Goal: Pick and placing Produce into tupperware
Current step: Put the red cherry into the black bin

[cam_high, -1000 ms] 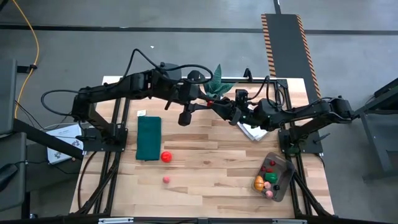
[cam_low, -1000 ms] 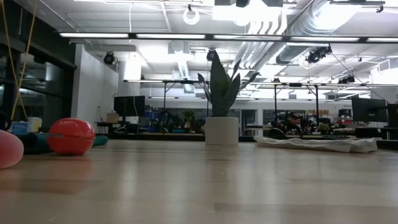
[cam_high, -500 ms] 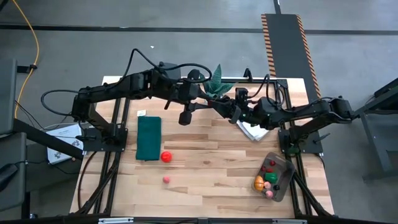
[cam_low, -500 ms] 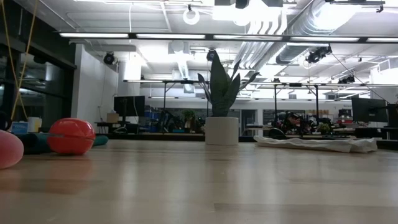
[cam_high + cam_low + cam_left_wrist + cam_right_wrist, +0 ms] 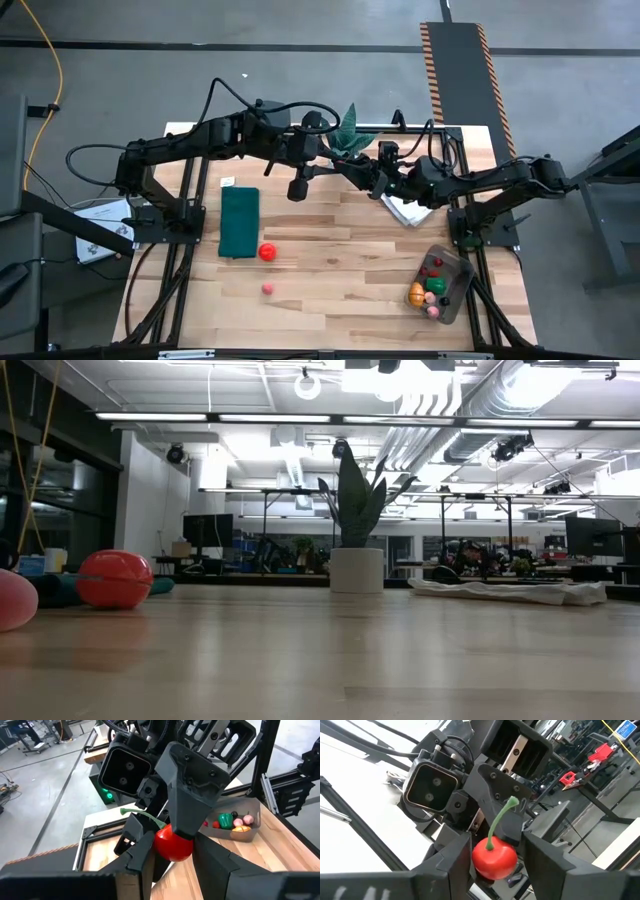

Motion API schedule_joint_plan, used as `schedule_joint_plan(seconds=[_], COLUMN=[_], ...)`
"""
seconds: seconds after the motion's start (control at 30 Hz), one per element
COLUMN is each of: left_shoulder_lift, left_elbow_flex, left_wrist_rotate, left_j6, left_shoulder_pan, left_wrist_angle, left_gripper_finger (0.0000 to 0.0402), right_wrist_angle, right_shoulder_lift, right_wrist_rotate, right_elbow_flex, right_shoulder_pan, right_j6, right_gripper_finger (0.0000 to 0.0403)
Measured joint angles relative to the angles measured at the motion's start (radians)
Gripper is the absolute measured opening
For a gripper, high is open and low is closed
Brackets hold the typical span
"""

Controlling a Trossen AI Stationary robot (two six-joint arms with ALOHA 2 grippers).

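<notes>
Inspection finds the table (image 5: pixel 340 290) carrying two dark arms that reach in from opposite sides and meet in the air over its far middle, a posture consistent with passing one item from one arm to the other rather than with a pick or a drop. The tupperware (image 5: pixel 458 268) lies well away from both tools, on the right arm's side towards the near edge, and already holds several pieces of produce, orange, green, red and pink. This probably explains the transfer, since the right arm is the one placed to reach it. A dark green mat (image 5: pixel 239 222) lies below and to the left arm's side of the meeting point, a white cloth (image 5: pixel 405 212) directly beneath the right arm, and a potted plant (image 5: pixel 352 500) just beyond the tools. Two loose pieces lie on the wood well short of either tool: a red ball (image 5: pixel 267 252) touching the mat's corner and a small pink ball (image 5: pixel 268 289) nearer the front. The left gripper (image 5: pixel 338 166) is partly closed and clamps a red cherry (image 5: pixel 493 860) with a green stem. The right gripper (image 5: pixel 366 174) faces it nose to nose and brackets the same cherry, but whether it has actually taken hold cannot be told. In my judgement, the left should not let go until the right's hold is certain.
</notes>
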Motion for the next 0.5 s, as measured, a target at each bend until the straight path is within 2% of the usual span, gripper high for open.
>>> schedule_joint_plan(seconds=[0.5], left_shoulder_lift=[0.0], left_elbow_flex=[0.0], left_wrist_rotate=[0.0], left_j6=[0.003], left_shoulder_pan=[0.0], left_wrist_angle=[-0.002], left_gripper_finger=[0.0108], right_wrist_angle=[0.0], right_shoulder_lift=[0.0], right_wrist_rotate=[0.002], right_elbow_flex=[0.0], right_shoulder_pan=[0.0], right_j6=[-0.005], right_gripper_finger=[0.0129])
